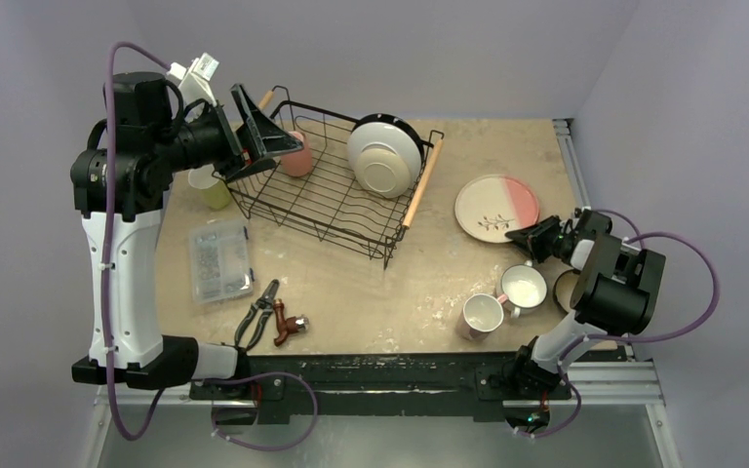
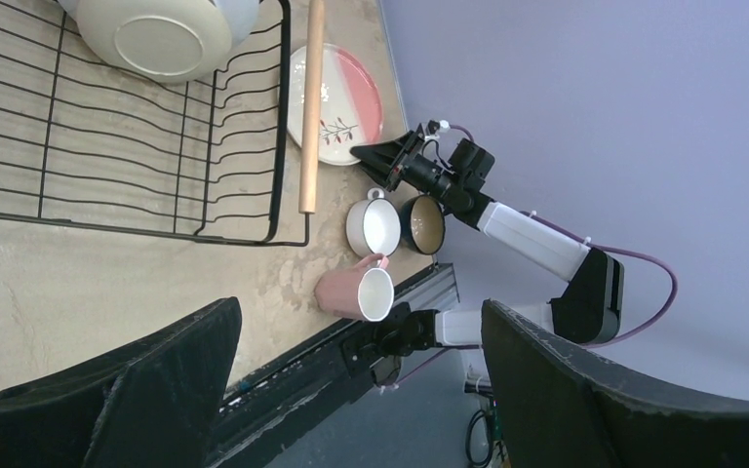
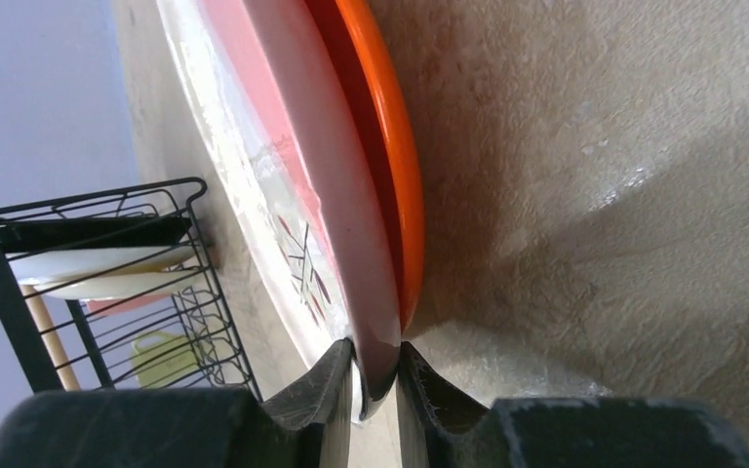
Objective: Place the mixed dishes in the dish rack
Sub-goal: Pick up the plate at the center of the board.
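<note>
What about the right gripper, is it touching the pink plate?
Touching: right wrist view shows the right gripper pinching the rim of the pink plate between both fingers.

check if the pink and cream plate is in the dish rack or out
Out. The plate sits on the table right of the dish rack, its rim pinched between the right gripper's fingers.

Glossy glazed plate [image 3: 283,146], black wire rack [image 1: 336,185], matt wooden handles [image 1: 421,183].
</note>
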